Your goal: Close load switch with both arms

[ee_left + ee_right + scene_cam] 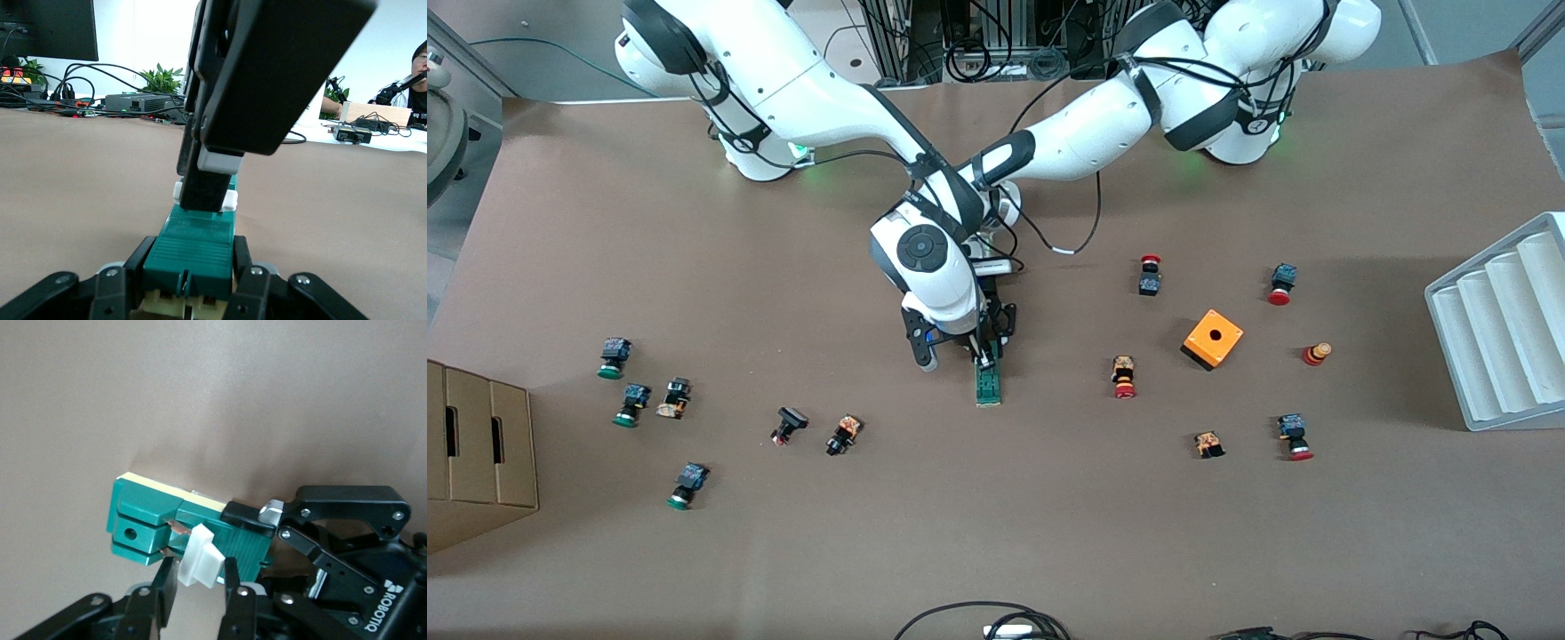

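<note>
- Mid-worktop (pixel 1049 533), front view: switch (pixel 988 386) lies flat, well apart from the orange box (pixel 1213 339); both arms meet over its end toward the bases, right gripper (pixel 983 354) and left gripper (pixel 996 331) close together.
- Left wrist view: left gripper (pixel 189 283), fingers (pixel 113 290) clamped on the green body of the switch (pixel 193 250).
- Right wrist view: right gripper (pixel 200 587), fingers (pixel 163 587) narrow, on either side of the white lever (pixel 200 557).
</note>
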You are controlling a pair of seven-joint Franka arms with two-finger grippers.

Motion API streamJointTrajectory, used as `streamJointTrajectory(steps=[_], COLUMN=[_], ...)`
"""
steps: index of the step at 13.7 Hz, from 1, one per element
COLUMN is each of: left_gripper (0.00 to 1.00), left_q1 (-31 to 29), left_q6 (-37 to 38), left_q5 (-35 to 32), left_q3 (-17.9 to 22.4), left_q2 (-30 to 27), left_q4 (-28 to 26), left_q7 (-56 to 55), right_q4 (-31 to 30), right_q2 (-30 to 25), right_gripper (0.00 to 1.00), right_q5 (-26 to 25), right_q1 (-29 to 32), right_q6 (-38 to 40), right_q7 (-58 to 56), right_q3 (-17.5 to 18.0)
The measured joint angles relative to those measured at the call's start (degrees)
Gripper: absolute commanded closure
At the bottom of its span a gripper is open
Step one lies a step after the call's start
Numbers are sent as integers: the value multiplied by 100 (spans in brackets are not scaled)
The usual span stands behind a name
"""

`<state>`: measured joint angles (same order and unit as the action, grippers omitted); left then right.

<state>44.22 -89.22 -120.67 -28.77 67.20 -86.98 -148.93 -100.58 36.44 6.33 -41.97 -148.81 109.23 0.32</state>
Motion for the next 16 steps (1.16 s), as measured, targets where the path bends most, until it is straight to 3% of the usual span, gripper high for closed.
streamJointTrajectory(steps=[16], left_gripper=[49], left_q1=[1], left_q6=[0], left_q5=[-1], left_q3=[0], left_q2=[1], left_q4=[1], left_q7=[2], right_q4=[241], right_q2=[-15], right_gripper=[70], right_q5=[4], right_q1=[188], right_q6=[-15], right_q7=[2], right_q3=[-61])
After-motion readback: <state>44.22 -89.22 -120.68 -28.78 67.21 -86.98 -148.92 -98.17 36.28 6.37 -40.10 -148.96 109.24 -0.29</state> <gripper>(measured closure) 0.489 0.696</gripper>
